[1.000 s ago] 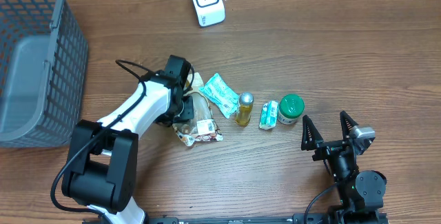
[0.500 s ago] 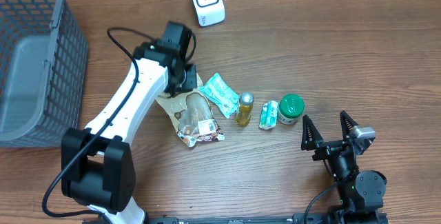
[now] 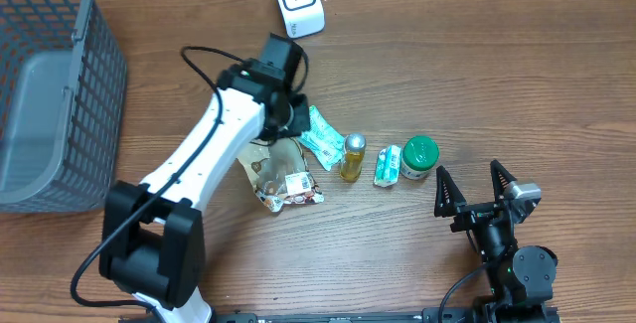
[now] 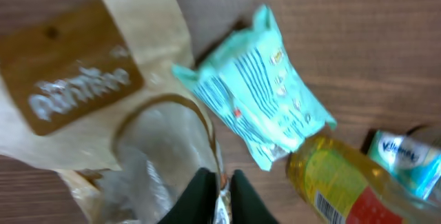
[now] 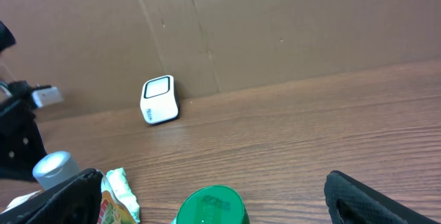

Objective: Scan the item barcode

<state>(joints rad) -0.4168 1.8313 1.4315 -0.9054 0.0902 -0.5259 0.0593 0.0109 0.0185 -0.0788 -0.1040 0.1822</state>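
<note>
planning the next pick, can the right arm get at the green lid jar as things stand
Probably yes. The right arm's fingers stand open near the green lid jar, with bare table between. The tissue pack sits on the jar's far side, out of the way.

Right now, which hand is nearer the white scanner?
Left. The left hand hangs over the brown bag, just robot-side of the scanner; the right hand sits far off, beyond the green lid.

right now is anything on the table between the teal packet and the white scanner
Nothing visible on the table: bare wood runs from the teal packet to the white scanner. Only the left gripper hangs near that stretch, shut, beside the packet.
</note>
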